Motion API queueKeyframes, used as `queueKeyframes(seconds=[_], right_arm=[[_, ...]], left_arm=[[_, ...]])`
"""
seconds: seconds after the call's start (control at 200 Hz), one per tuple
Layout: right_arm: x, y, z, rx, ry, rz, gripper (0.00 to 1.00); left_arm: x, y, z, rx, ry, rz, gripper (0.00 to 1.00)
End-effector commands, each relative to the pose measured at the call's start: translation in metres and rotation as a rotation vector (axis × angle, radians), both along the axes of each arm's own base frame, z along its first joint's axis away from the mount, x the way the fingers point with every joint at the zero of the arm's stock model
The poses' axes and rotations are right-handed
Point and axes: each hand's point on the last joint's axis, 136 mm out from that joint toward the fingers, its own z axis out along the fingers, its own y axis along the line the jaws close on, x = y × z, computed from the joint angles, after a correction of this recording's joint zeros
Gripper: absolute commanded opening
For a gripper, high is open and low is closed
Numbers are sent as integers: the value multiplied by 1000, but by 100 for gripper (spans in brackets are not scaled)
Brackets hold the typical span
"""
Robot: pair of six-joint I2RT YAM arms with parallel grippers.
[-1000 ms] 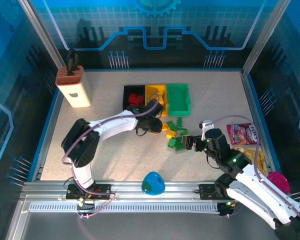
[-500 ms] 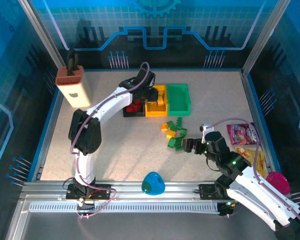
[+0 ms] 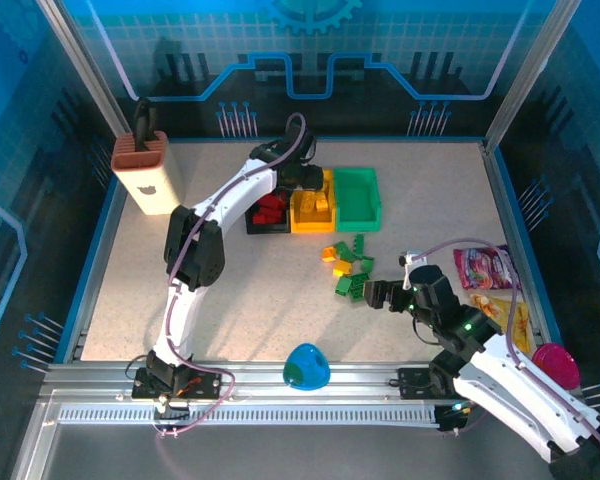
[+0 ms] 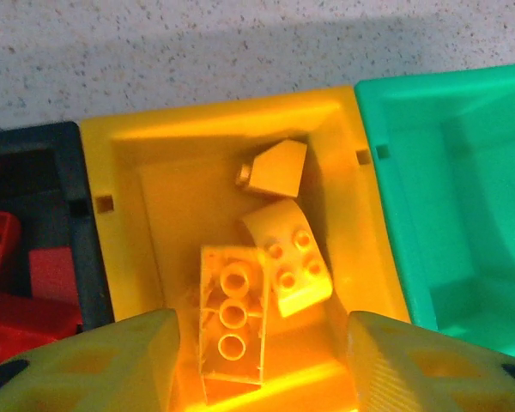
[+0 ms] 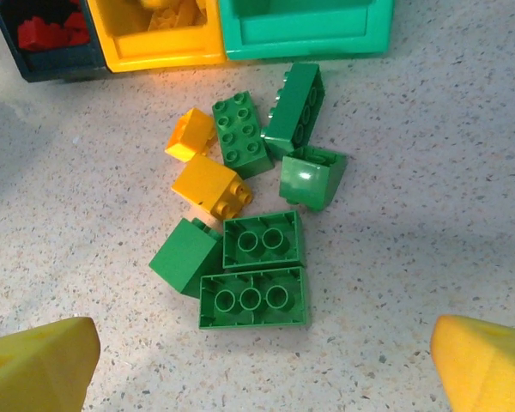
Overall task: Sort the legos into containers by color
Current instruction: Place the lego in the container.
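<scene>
Over yellow bin (image 4: 215, 107), left gripper (image 4: 257, 360) spread wide, empty. Right gripper (image 5: 266, 365) likewise, above green legos (image 5: 251, 299): likely light, rigid, slick; pinch flat sides.

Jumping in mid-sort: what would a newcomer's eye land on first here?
The loose pile of green and yellow legos on the table, just in front of the bins, with the open right gripper hanging over it. Next, the left gripper, open above the yellow bin, where three yellow bricks lie; the green bin beside it looks empty.
</scene>
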Motion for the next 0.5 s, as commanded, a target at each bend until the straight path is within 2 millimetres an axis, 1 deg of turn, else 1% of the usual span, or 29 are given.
queueKeyframes(seconds=[0.0, 0.115, 0.195, 0.255, 0.315, 0.385, 0.4, 0.485, 0.495], right_arm=[[0, 1, -1, 17, 9, -1, 100], [1, -1, -4, 8, 7, -7, 100], [3, 2, -5, 10, 7, 2, 100], [6, 6, -2, 6, 4, 14, 100], [10, 7, 0, -12, 8, 13, 100], [17, 10, 1, -37, 22, 12, 100], [18, 11, 2, -41, 25, 15, 100], [27, 22, 5, -64, 39, 46, 100], [28, 23, 6, -66, 39, 50, 100]], left_arm=[[-2, -3, 23, -29, -10, -20, 56], [-15, -3, 55, -64, -70, -36, 55], [-30, -4, 75, -98, -113, -55, 55], [-44, -2, 84, -110, -140, -67, 55], [-59, 2, 88, -115, -163, -72, 55], [-78, 7, 84, -124, -174, -83, 55], [-82, 8, 86, -129, -182, -83, 55], [-108, 11, 76, -151, -194, -115, 55], [-111, 11, 78, -157, -202, -121, 56]])
